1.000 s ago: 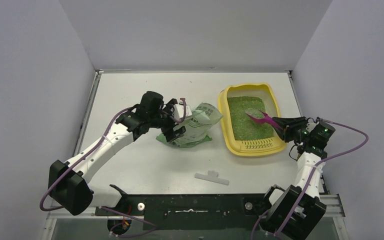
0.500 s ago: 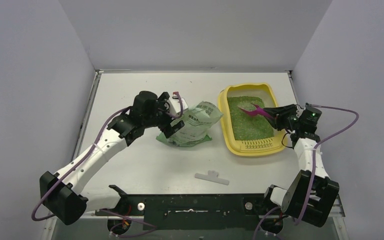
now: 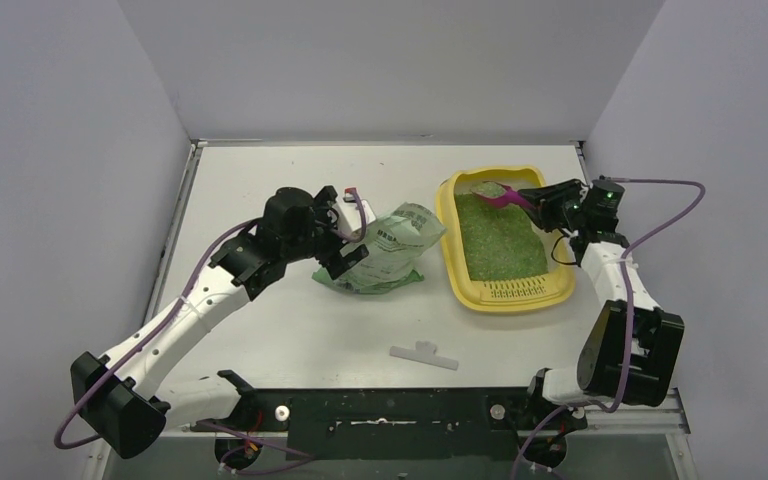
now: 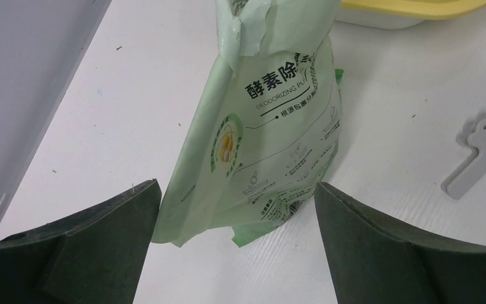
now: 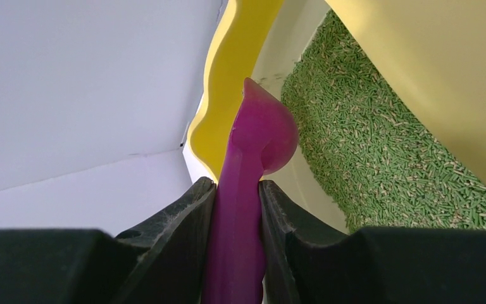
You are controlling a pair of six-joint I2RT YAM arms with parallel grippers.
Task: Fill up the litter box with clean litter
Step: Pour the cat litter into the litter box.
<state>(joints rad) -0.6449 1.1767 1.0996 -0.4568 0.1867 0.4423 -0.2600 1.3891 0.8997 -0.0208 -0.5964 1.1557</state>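
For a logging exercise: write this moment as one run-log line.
left tool: open, facing bag | right tool: shut on scoop, over litter box far end | clean litter: in box

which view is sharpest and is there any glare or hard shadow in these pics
Top external: even, diffuse light, only faint shadows on the white table, no glare. Left wrist: crisp, the print on the light-green plastic bag is readable. Right wrist: the magenta plastic scoop near the lens looks slightly soft, while the fine green litter granules in the yellow plastic tray are resolved.
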